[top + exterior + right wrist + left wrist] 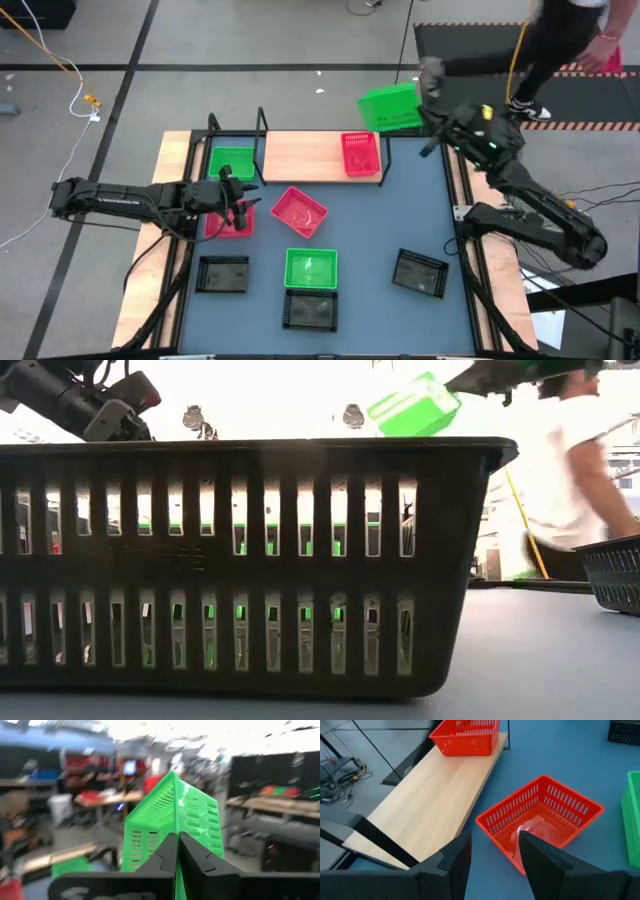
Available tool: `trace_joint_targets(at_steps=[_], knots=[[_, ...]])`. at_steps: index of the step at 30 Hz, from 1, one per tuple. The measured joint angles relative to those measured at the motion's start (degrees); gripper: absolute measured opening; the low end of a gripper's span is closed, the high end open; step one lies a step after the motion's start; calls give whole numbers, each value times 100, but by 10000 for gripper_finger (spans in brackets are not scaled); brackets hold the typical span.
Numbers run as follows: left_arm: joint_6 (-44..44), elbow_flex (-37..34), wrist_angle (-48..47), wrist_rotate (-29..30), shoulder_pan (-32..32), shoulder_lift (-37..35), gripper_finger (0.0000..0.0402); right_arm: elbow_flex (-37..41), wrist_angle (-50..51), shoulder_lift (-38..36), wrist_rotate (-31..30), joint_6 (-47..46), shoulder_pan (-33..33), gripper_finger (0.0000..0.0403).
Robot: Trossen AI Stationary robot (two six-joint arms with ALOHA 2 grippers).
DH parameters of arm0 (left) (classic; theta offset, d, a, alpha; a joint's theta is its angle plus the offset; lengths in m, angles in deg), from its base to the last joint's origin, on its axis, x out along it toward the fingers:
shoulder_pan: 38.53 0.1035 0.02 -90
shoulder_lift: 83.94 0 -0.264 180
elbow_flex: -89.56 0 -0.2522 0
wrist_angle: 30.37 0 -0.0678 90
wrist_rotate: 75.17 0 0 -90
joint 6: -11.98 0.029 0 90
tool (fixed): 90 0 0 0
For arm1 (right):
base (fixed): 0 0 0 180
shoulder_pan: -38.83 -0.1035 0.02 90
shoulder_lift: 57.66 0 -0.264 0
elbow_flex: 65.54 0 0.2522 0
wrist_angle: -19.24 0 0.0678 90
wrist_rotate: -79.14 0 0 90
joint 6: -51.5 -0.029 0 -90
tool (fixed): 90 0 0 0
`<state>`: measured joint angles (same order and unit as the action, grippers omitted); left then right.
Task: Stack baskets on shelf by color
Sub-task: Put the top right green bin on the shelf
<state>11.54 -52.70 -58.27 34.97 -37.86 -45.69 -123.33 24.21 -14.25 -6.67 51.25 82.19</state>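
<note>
- Table (400, 215) is carrying the shelf (300, 155) along its far edge; floor and a walking person (560, 50) are showing beyond.
- Shelf is running left-right, holding a red basket (360, 153) at its right end, empty.
- Loose baskets on the table: two red (298, 212), two green (311, 268), three black (222, 274), all sitting empty.
- Right gripper (177, 851) is clenching the rim of a lifted green basket (390, 106), tilted, hanging above the shelf's right end.
- Left gripper (492, 851) is hovering released near a loose red one (542, 822).
</note>
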Motion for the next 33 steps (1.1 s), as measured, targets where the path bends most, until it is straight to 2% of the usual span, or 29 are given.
trace_joint_targets(at_steps=[4, 9, 14, 20, 27, 30, 33], knots=[[-20, 0, 99, 0, 0, -1, 168, -621, 81, 1134, 363, 439, -378, 1], [-145, 0, 55, 0, 0, -1, 168, -1881, 661, 2555, 1285, 1268, -752, 1], [-297, 0, 55, -2, 0, 1, 168, -3394, 1907, 4018, 1256, 2111, -1078, 1], [-372, 0, 60, -2, 0, -1, 168, -4992, 3239, 5403, 1253, 3049, -1312, 1], [-440, 0, 15, -5, 0, 1, 168, -6193, 4626, 6388, 1560, 3225, -1424, 1], [-420, 0, 31, -5, 1, 1, 168, -6455, 5088, 6707, 1544, 3240, -1403, 1], [-399, 0, 48, -4, 0, 1, 168, -6489, 5104, 6888, 1552, 3107, -1337, 1]])
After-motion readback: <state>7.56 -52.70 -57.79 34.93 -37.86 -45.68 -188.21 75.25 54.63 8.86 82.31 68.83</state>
